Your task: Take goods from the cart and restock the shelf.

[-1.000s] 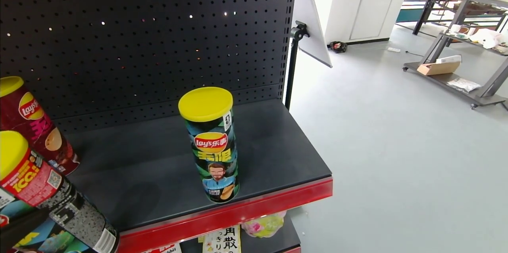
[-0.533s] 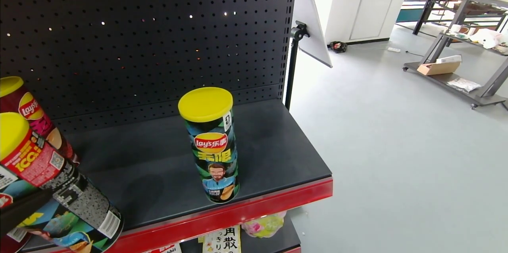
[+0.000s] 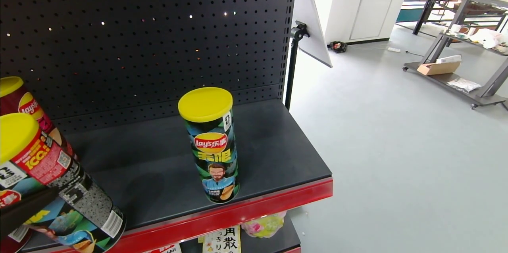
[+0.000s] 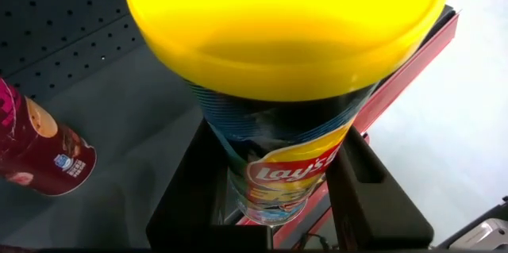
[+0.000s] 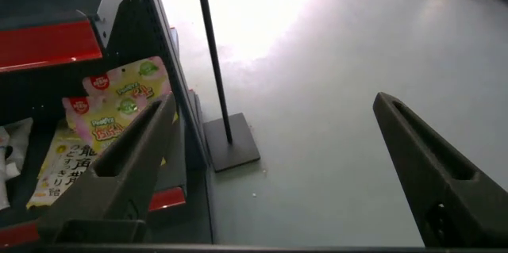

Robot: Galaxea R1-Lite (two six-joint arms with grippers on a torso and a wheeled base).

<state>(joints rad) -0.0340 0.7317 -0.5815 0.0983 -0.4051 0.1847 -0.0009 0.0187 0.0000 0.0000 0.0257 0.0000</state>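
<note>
jaws of the left gripper [image 4: 279, 193] are clamped on a tilted chip can [image 4: 286, 39]; released like this over the shelf [image 3: 166, 181] front lip, it could topple off or knock the maroon can [image 3: 24, 102] nearby. the can's body sits between the 2 fingers, lid nearest the wrist. right gripper [image 5: 278, 166] jaws stand apart, empty

Your head camera looks forward and down onto the shelf deck [image 3: 158, 154] from mid-range. The left wrist camera sits close above the chip can [image 4: 294, 166] clamped between its jaws and looks down the can's length. Both views share that can, the maroon can [image 4: 40, 158] outside one jaw, and the red shelf edge [image 4: 405, 78]. The right wrist camera faces down between wide-apart jaws at the grey floor [image 5: 333, 110], with snack bags [image 5: 119, 102] outside one jaw.
</note>
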